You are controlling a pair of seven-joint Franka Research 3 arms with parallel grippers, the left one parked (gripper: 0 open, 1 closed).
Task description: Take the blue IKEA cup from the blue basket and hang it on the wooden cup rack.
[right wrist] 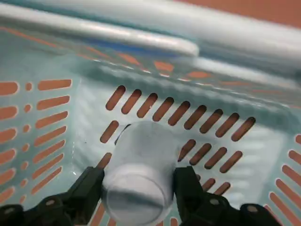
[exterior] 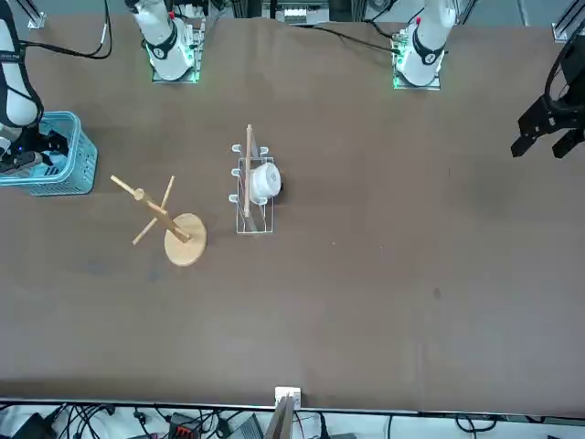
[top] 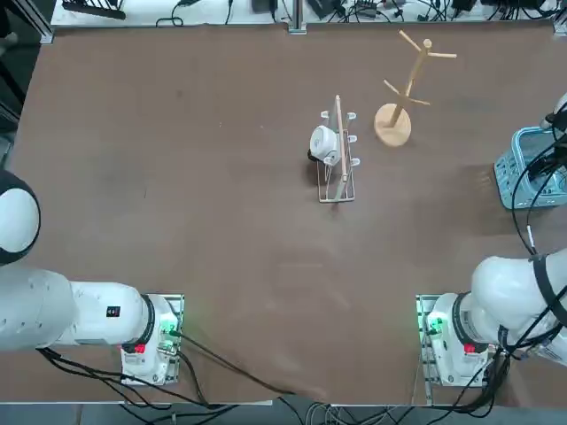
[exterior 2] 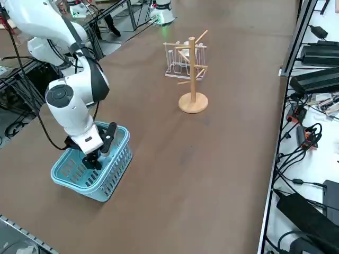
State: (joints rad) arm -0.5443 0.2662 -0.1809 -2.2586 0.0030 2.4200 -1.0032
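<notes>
Right gripper [right wrist: 138, 176] clasps the cup [right wrist: 141, 150] inside the basket [right wrist: 263, 165]

Top view: the basket [top: 505, 177] is cut off by the right edge, and dark cables and the arm cover much of its inside, so the cup is hard to make out there. The wooden rack [top: 392, 125] stands well apart from it, its pole and pegs in view. Farther left, the wire rack [top: 337, 197] holds a white cup [top: 324, 143], its dark underside only partly showing.

Front view: the left edge crops the basket, and the gripper's black parts hide part of its interior. The wooden rack's pole leans across the view in front of part of its own base. The white cup sits at one side of the wire rack.

Right side view: the gripper reaches down into the basket, blocking most of the cup between its fingers. Behind the wooden rack, the wire rack and white cup are partly covered by its pole and pegs.

Right wrist view: the two fingers press against opposite sides of the cup, above the slotted basket floor. The cup's handle cannot be made out. The basket's nearer rim is blurred.
</notes>
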